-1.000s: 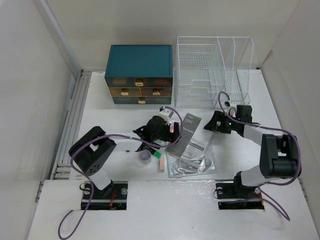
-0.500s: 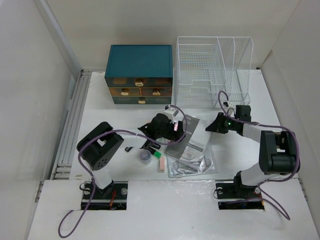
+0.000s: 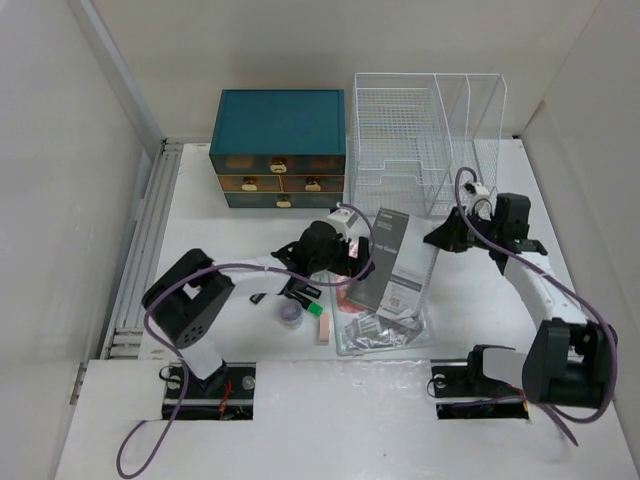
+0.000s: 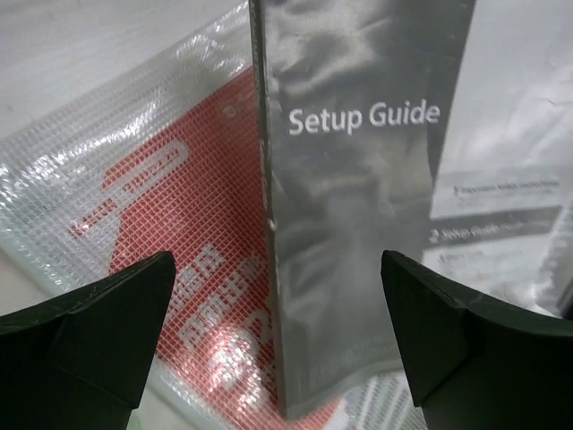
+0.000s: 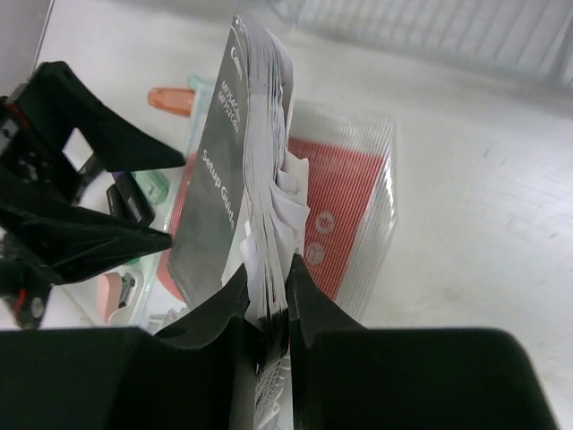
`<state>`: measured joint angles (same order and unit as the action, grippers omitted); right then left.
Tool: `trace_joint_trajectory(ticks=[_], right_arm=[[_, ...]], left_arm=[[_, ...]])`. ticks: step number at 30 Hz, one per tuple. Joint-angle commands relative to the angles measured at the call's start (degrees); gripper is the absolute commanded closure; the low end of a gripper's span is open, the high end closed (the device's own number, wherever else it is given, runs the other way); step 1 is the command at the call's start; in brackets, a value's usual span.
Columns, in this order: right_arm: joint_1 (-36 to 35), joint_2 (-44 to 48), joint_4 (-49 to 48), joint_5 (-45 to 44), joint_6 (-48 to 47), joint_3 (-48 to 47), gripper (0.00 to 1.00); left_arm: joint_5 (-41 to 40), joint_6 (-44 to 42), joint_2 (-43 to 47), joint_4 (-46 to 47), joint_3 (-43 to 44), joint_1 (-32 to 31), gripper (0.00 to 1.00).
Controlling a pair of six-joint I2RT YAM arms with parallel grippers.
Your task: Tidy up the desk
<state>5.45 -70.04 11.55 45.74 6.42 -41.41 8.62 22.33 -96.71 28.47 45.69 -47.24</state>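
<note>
The right hand (image 5: 269, 303) is pinching one edge of a grey Setup Guide booklet (image 3: 400, 262). Its two fingers are closing tight on the sheaf of pages and holding the booklet tilted up off the desk (image 3: 230, 225), near the middle. The left hand (image 4: 277, 269) is standing wide open, with the booklet's cover showing between its two fingers.

Under the booklet, a clear mesh pouch (image 3: 385, 334) with a red card inside is lying flat toward the near edge. On the side of the pouch toward the left edge, a pink eraser (image 3: 324, 331) and a small purple round thing (image 3: 290, 314) are sitting close together.

The white desk is spreading under both arms, and the arm bases are sitting in its two cut-outs at the near edge. Along the far edge, a teal drawer box (image 3: 280, 140) is standing just beside a white wire tray rack (image 3: 425, 140), the box nearer the left edge.
</note>
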Motion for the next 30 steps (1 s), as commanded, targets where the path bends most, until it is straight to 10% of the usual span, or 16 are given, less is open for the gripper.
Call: trace_joint_trajectory(ticks=[1,13,30], right_arm=[[0.35,5.17,5.93,1.20,-7.46,-7.10,1.00],[-3.34,20.81,9.35,-11.27,-13.79,-19.99,1.00],[-3.87,10.64,-3.02,-45.80,-10.99,-55.26,1.00]], left_arm=[[-0.36,-1.23,9.33,-2.60,2.55,-0.22,0.01],[-5.45,-1.84,36.47,-22.13,9.32,2.42,0.01],[-11.70,-8.26,52.67,-31.90,3.70,8.57,0.00]])
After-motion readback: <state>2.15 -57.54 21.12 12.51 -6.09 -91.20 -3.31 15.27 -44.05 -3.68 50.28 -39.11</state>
